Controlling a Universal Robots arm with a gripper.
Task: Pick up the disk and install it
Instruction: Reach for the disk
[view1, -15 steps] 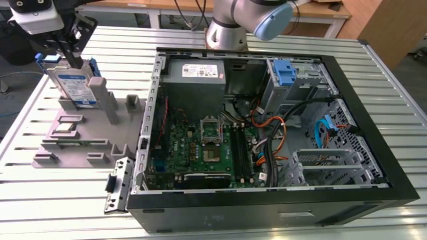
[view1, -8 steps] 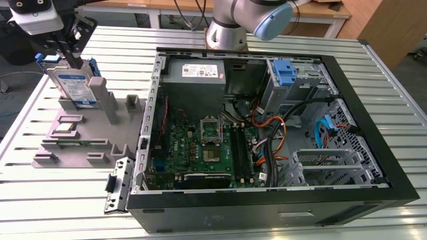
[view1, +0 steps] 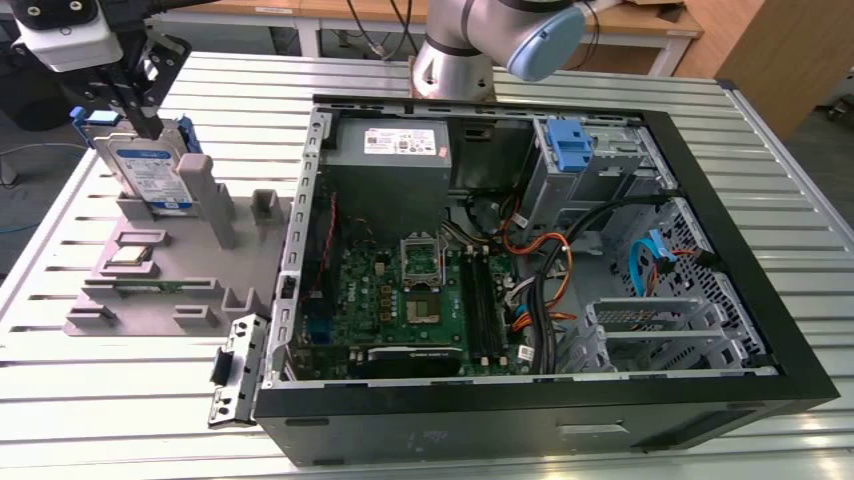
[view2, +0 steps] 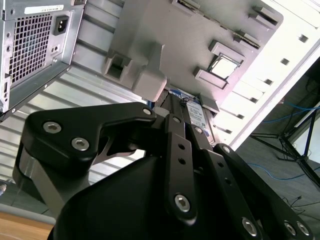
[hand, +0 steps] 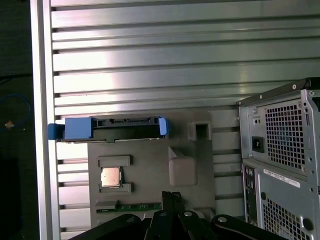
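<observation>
The disk (view1: 150, 178) stands on edge in a slot of a grey holder block (view1: 187, 285) at the exterior view's left, silver with a blue-and-white label and blue side rails. In the first wrist view the disk (hand: 117, 129) is seen edge-on from above. My gripper (view1: 143, 118) hangs just over the disk's top edge. In the first wrist view the gripper (hand: 172, 195) has its fingers drawn together with nothing between them, apart from the disk. In the second wrist view the disk's label (view2: 196, 114) peeks out beyond the gripper (view2: 182, 107).
An open computer case (view1: 747, 250) lies at the exterior view's right, with a motherboard (view1: 400, 290), a grey power supply (view1: 400, 145) and a blue-tabbed drive bay (view1: 567, 145). A small silver chip (view1: 130, 255) sits on the holder block. Everything rests on a slatted metal table (view1: 107, 400).
</observation>
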